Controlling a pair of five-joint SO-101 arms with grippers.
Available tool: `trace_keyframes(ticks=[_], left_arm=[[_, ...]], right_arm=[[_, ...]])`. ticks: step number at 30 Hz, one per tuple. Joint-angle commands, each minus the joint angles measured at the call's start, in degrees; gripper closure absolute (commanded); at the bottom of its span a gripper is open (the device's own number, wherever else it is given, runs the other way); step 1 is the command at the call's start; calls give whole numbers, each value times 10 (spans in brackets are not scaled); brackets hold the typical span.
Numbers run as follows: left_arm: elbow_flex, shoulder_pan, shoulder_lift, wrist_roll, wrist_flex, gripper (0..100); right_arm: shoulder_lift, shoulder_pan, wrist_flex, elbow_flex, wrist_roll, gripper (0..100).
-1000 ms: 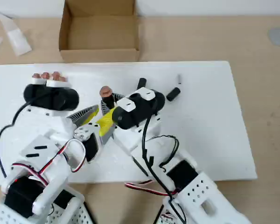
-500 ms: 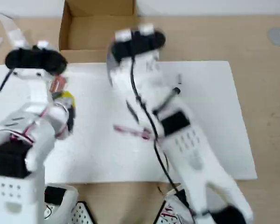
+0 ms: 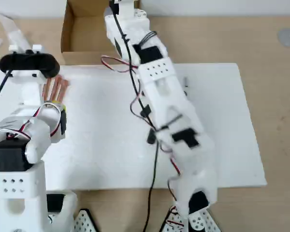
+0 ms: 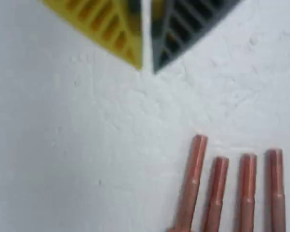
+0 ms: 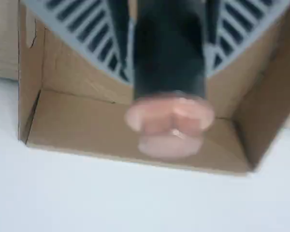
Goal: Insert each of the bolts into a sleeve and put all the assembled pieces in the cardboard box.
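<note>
The right gripper [image 5: 169,72] is clamped on a black sleeve [image 5: 168,43], with its grey fingers [image 5: 87,29] pressed against either side. The rounded copper head of a bolt [image 5: 170,126] sticks out of the sleeve's end. The held piece hangs over the open cardboard box [image 5: 77,128], above its floor and apart from its walls. In the high view the right arm [image 3: 169,106] stretches across the white foam board [image 3: 222,135] to the box [image 3: 94,57]. The box sits on the wooden table [image 3: 270,87] at the board's far edge.

The left gripper [image 4: 146,65] has its yellow and grey fingers drawn together to a thin slit, with nothing between them, over the board [image 4: 63,159]. Near the tips, four bare copper bolts [image 4: 216,193] lie side by side on the board, their shanks roughly parallel. From above, these bolts [image 3: 55,88] lie on the board's left part, just beside the left arm [image 3: 31,96].
</note>
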Motion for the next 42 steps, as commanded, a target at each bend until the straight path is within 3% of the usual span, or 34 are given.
trace_keyframes(ticks=[1,8,14,22,27,30,35,42], left_arm=[[8,-9,-3,-5,-1,993],[17,-9,-3,-4,0,993],[19,-9,-3,-4,0,993],[86,-11,-3,-4,-48,991],[92,-86,4,-4,-84,844],[83,-127,17,-29,-95,829],[9,-159,163,-106,-66,830],[-224,-225,444,-118,-51,834]], right_arm=[[116,22,1,-174,-1,987],[340,42,2,-379,55,986],[422,40,27,-455,107,981],[425,39,108,-465,105,736],[426,40,145,-512,104,724],[425,39,196,-569,103,724],[389,39,276,-596,103,724],[319,40,347,-596,62,724]])
